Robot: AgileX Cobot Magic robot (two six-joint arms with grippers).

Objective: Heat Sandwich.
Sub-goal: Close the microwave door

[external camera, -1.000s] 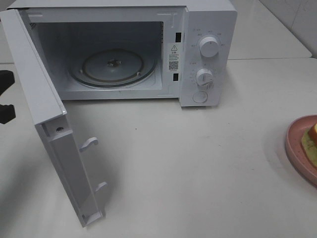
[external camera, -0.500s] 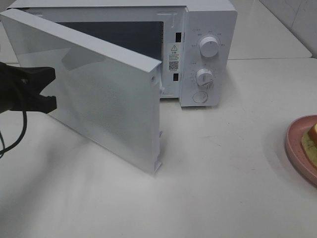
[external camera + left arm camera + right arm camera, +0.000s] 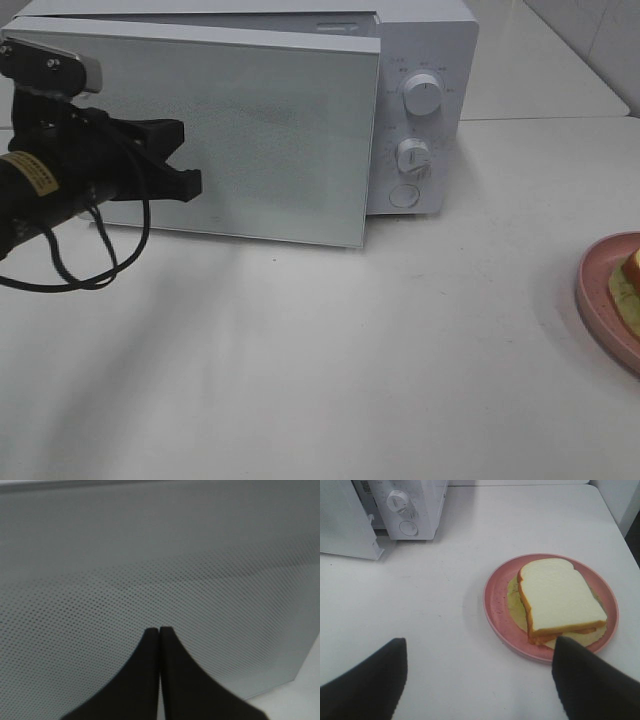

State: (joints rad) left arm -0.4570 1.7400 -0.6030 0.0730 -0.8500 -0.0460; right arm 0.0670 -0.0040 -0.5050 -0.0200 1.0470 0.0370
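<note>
Nearest you: right end effector, matte black tapered fingers spread wide, empty, hovering over the smooth white surface. Just beyond it the sandwich, square soft white bread with tan crust and pale green lettuce, lies on a round glossy pink plate, well right of the oven. Farther: left end effector, black fingers pressed together, tips against the dotted-mesh glass door of the boxy white microwave, two round ribbed knobs.

Glossy dotted microwave door
</note>
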